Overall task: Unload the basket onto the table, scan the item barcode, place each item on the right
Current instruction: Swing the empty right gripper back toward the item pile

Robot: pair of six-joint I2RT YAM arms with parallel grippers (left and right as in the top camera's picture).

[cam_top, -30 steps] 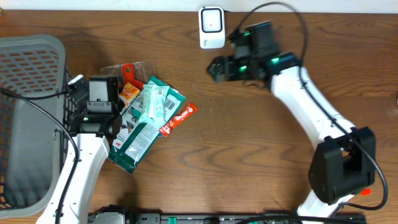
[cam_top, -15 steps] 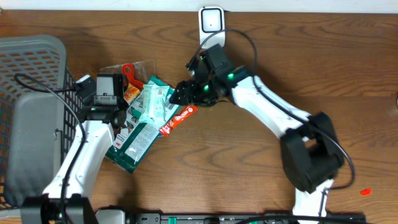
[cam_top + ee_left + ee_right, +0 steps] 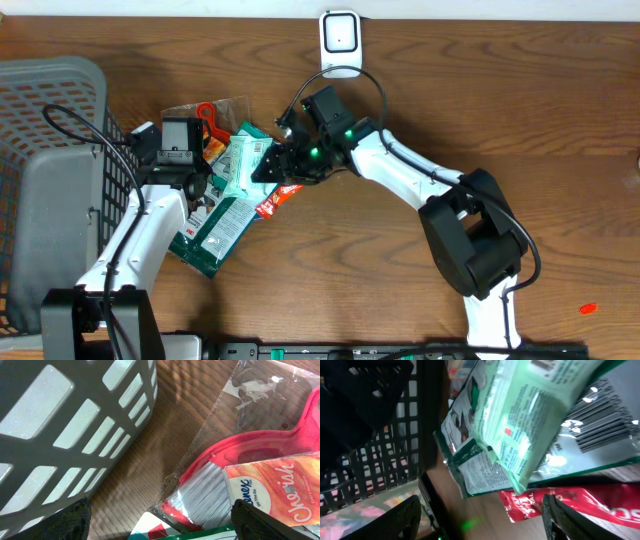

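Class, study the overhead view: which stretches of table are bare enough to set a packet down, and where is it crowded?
Bare: the wide table right of the scanner and right arm; also the front strip between the packet pile and that arm's base. Crowded: between the basket and the right gripper, where packets overlap.

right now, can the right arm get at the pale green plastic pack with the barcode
Probably yes: the right gripper hangs open right at the edge of the pale green plastic pack, which faces up with nothing lying over it.
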